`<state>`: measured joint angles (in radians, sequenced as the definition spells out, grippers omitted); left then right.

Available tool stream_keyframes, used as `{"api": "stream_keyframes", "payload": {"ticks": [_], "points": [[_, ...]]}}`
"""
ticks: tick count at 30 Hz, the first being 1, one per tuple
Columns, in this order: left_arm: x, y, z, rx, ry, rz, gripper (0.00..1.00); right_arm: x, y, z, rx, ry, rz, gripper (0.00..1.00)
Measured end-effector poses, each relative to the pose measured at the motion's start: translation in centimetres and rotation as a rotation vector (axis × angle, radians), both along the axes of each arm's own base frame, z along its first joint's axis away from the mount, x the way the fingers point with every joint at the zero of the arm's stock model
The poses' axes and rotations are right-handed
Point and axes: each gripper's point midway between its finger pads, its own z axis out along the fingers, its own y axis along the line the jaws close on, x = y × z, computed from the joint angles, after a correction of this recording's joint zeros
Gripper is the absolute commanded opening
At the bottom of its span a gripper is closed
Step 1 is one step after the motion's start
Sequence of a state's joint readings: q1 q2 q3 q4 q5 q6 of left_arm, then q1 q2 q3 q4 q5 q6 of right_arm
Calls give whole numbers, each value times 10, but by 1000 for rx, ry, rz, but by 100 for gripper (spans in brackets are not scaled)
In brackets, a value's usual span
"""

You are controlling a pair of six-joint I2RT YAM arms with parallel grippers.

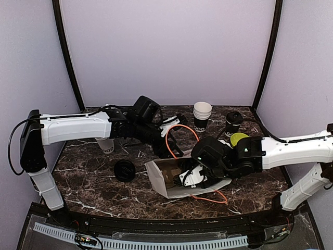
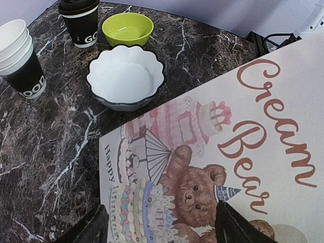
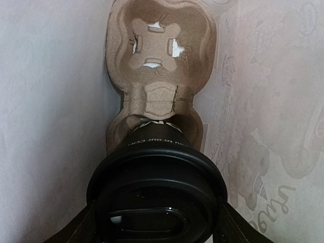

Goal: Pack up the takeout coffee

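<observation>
Right claw [image 3: 157, 228] clamps the takeout coffee [image 3: 157, 177] inside the paper bag [image 3: 45, 101]; we judge it is entering the pulp carrier's [image 3: 197, 45] near well, needing a straight push.

The brown moulded-pulp cup carrier [image 3: 162, 96] is seen as matt and rough; the black plastic lid [image 3: 157, 187] on the black paper cup [image 3: 154, 136] is smooth, faintly glossy.

Soft, even light from above; dimmer right wrist view, takeout coffee [image 3: 157, 197] lid perhaps slightly blurry.
</observation>
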<state>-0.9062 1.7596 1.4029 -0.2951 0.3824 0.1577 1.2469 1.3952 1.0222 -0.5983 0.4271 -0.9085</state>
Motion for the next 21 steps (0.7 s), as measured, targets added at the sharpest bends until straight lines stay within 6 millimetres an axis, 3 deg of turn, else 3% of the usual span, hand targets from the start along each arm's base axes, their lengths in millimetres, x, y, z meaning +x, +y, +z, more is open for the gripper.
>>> {"api": "stream_keyframes", "payload": {"ticks": [21], "points": [[13,7,-4,12,-4,28,75,-1,-13,-14,57,-94,56,55]]}}
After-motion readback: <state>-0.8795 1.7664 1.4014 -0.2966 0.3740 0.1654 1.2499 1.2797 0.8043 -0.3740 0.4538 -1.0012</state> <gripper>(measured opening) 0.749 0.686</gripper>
